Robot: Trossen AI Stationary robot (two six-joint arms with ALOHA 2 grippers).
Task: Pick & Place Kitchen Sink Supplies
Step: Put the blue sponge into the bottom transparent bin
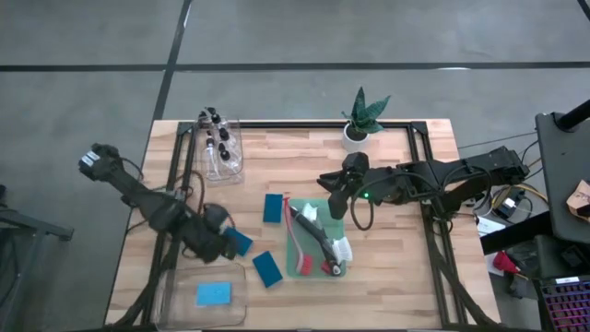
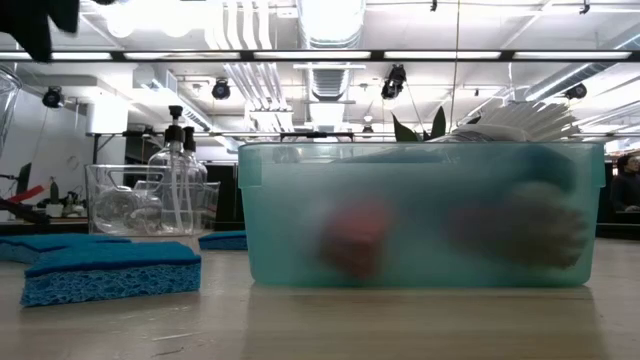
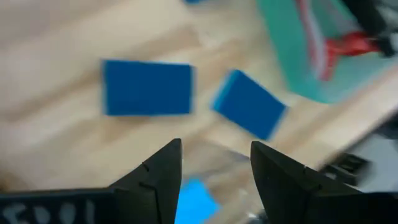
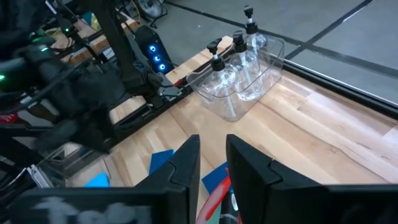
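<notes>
My left gripper (image 1: pixel 224 244) hovers open above the table's near left part, beside a blue sponge (image 1: pixel 241 242); nothing is between its fingers (image 3: pixel 214 180). Two more sponges lie flat on the wood (image 1: pixel 274 207) (image 1: pixel 268 268). Another sponge (image 1: pixel 213 293) lies in the clear bin (image 1: pixel 175 304). My right gripper (image 1: pixel 337 205) hangs over the far edge of the green bin (image 1: pixel 300 249), its fingers a narrow gap apart (image 4: pixel 212 163) with nothing between them. Red and black brushes (image 1: pixel 313 242) lie in the green bin. The bottles (image 1: pixel 216 138) stand in a clear bin (image 1: pixel 235 171) at the far left.
A potted green plant (image 1: pixel 359 120) stands at the table's far edge, just beyond my right arm. Black frame rails run along the table's left (image 1: pixel 175 157) and right (image 1: pixel 426 175) sides. Bare wood lies near right of the green bin (image 1: pixel 387 277).
</notes>
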